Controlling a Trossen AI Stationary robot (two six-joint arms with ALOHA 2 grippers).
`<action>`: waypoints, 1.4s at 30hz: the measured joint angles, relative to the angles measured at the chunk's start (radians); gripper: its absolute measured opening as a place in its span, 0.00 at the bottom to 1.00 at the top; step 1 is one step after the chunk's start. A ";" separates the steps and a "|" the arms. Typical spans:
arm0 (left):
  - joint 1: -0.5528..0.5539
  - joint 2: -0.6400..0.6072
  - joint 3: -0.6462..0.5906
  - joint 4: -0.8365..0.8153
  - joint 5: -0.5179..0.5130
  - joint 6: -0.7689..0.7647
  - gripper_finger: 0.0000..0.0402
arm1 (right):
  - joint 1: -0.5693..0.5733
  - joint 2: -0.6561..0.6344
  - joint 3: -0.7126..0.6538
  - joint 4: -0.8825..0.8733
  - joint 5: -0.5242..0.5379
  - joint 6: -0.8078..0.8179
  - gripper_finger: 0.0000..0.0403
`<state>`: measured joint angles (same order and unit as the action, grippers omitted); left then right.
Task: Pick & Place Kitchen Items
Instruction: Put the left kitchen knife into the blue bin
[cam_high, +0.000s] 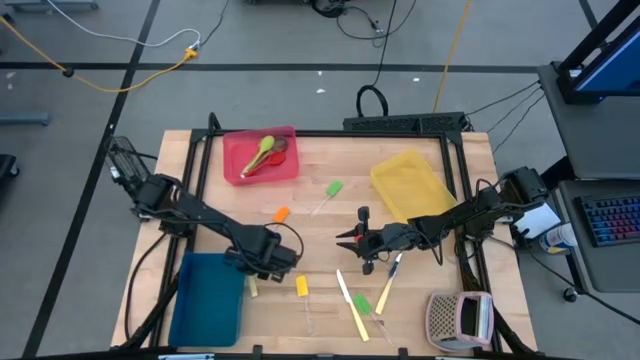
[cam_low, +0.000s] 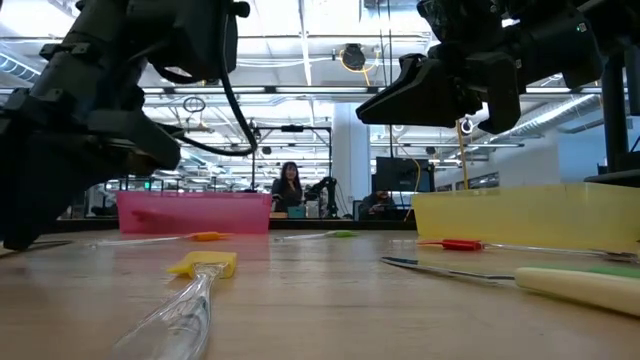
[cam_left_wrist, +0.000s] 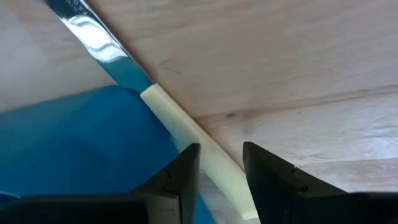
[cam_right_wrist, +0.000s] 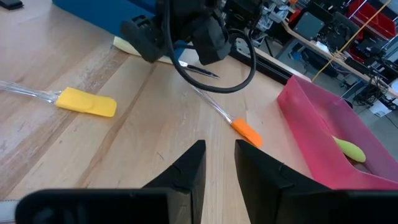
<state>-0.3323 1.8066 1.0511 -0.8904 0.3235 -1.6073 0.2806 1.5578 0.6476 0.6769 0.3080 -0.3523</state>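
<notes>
Knives: three (cam_high: 343, 291) (cam_high: 252, 288); spatulas: five (cam_high: 301, 287); left end effector (cam_high: 262, 272) over one knife.

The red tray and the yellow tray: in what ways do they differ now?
The red tray holds utensils, among them a green spoon; the yellow tray shows nothing inside. The red tray lies far-left on the table, nearer the left arm; the yellow tray lies far-right, turned at an angle. Both are shallow rectangular trays.

A grey floor (cam_high: 250, 40) crossed by cables surrounds the wooden table (cam_high: 320, 165). Beyond it, a bright workshop holds a person (cam_low: 289, 185) among equipment.
</notes>
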 joint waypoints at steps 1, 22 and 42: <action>0.000 -0.006 0.006 -0.012 -0.006 0.000 0.33 | 0.000 0.000 0.000 0.000 0.000 0.000 0.19; -0.044 -0.026 -0.020 0.000 -0.045 -0.200 0.33 | 0.000 0.000 0.000 -0.001 -0.002 0.000 0.19; -0.034 -0.029 -0.061 0.271 -0.135 -0.014 0.33 | 0.000 0.000 -0.001 -0.002 -0.001 -0.001 0.19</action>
<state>-0.3663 1.7774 0.9897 -0.6197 0.1888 -1.6214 0.2810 1.5578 0.6468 0.6752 0.3073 -0.3532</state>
